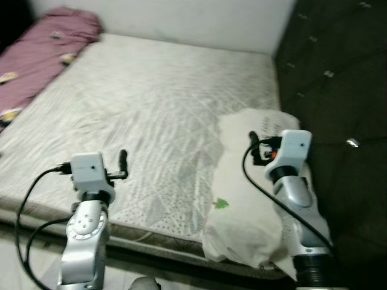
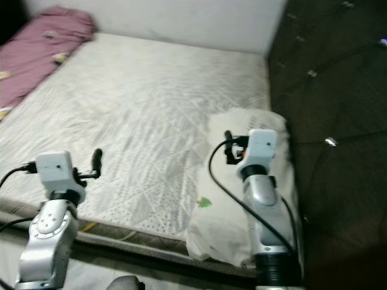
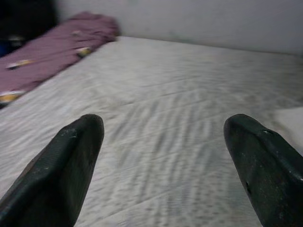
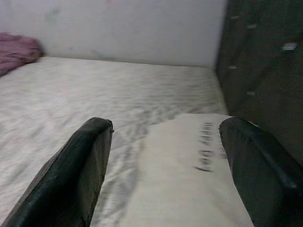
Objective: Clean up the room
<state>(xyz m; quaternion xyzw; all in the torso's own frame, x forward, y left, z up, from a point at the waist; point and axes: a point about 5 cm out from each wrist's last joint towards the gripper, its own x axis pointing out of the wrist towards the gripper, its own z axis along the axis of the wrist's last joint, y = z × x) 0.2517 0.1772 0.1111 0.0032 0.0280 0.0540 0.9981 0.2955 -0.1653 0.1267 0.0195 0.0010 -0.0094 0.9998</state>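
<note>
Lower right of frame, my right gripper (image 4: pixel 161 165) hangs wide apart and empty just over the near half of the pillow (image 1: pixel 242 205), which droops off the mattress (image 1: pixel 151 115) edge; I'd grab a fold well in from that edge. Lower left, my left gripper (image 3: pixel 165 161) is wide and empty too, with the blanket (image 1: pixel 42 48) far off, upper left.

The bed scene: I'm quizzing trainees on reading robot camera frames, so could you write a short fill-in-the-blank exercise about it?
1. The white pillow lies at the mattress edge beside the dark tufted ____.
2. The blanket bunched on the robot's far left is ____ in colour.
3. The right gripper hovers over the pillow with its fingers ____.
4. The left gripper hovers over the bare ____.

Missing words: headboard; purple; open; mattress
</note>
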